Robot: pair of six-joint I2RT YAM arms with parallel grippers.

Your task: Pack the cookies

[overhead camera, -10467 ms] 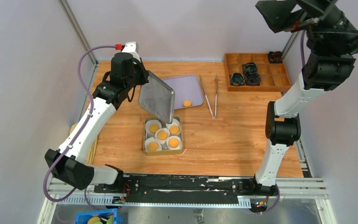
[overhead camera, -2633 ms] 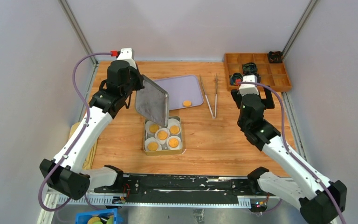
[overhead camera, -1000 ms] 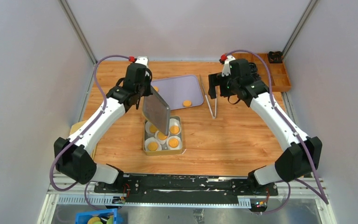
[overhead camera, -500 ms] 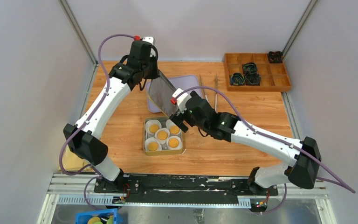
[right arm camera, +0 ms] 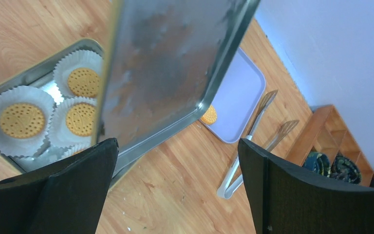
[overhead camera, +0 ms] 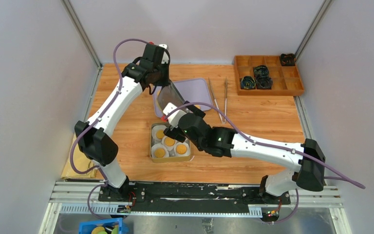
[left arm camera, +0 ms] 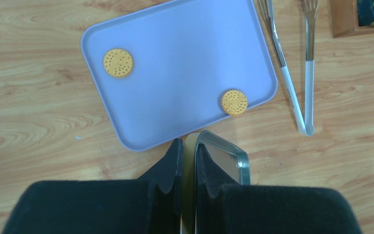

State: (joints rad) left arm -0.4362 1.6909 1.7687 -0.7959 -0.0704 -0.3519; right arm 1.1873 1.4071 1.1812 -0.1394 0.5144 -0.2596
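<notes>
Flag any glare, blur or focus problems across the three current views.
Top external: even light, soft shadows, no glare. Left wrist: tray and cookies sharp; left tool nearly featureless black. Right wrist: lid shows smeared dull reflections, no hot spot.

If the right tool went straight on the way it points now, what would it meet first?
Most likely the metal lid, held tilted by the left tool: it fills the line ahead of the open right tool. How near it is cannot be told.
</notes>
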